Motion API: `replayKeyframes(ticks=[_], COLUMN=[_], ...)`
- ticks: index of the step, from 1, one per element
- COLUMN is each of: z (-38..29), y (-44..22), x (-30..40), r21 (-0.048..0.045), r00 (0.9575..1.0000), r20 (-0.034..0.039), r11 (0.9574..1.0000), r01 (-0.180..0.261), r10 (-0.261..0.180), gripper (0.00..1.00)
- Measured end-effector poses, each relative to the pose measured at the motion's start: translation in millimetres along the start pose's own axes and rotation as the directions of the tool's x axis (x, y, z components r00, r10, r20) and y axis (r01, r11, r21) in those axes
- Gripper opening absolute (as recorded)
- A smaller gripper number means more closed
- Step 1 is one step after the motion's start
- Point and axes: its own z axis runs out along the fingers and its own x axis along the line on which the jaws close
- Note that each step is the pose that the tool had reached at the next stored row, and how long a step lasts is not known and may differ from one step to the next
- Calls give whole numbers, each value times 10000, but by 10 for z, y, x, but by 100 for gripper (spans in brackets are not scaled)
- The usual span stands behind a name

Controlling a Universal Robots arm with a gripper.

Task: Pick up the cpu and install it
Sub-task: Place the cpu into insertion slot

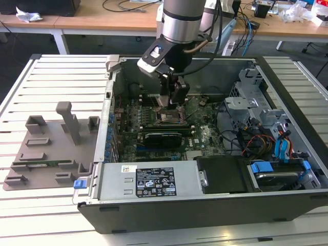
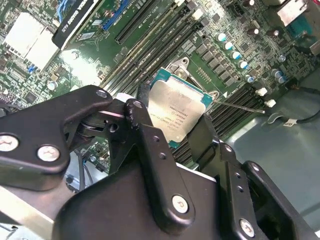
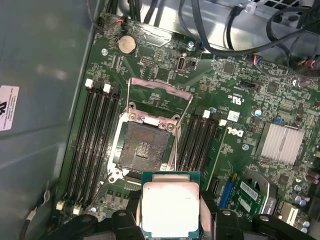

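In the exterior view the arm point(image 1: 180, 20) reaches down into an open computer case point(image 1: 215, 200) that lies on a slatted table point(image 1: 56, 77). The gripper point(image 1: 171, 97) hangs low over the green motherboard point(image 1: 205, 136), right above the socket area. A grey plastic tray point(image 1: 48, 148) sits on the table toward the exterior view's left, outside the case and well apart from the gripper.

In the second wrist view the two black fingers point(image 2: 150, 145) are drawn in narrow, no wider than the cpu point(image 2: 181, 102), and press against two opposite edges of it. The cpu is a flat square chip with a pale silvery metal top, faint print across it, and a thin green border around the metal. It hangs clear above the board and looks turned at an angle to the rows of long dark memory slots point(image 2: 150, 47) beneath it.

In the first wrist view the cpu is again clamped between the fingers, its top bright and slightly smudged toward the corners. Just beside it on the motherboard lies the socket point(image 3: 144, 146), a dark square with its contact field bare and its metal load frame point(image 3: 159, 92) swung up and open. Memory slots flank the socket on both sides. The cpu is not seated: it is held above the board next to the socket's edge.
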Motion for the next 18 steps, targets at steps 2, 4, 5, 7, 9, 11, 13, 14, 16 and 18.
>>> replayKeyframes(ticks=[2, 4, 5, 7, 9, 11, 13, 14, 16, 18], z=[1, 1, 2, 3, 3, 4, 5, 5, 6, 6], y=[0, 0, 0, 0, 0, 0, 0, 0, 1, 1], x=[0, 0, 0, 0, 0, 0, 0, 0, 0, 0], r21=[7, 12, 13, 21, 26, 31, 41, 43, 49, 55], r00=[9997, 9991, 9988, 9972, 9959, 9944, 9909, 9899, 9874, 9851], r20=[-18, -31, -35, -53, -64, -74, -94, -99, -110, -120], r11=[9997, 9991, 9988, 9972, 9960, 9944, 9910, 9899, 9875, 9851], r01=[-260, -434, -491, -750, -899, -1053, -1340, -1414, -1577, -1718], r10=[260, 434, 492, 750, 899, 1053, 1340, 1414, 1577, 1718], gripper=[55, 55, 55, 55, 55, 55, 55, 55, 55, 55])
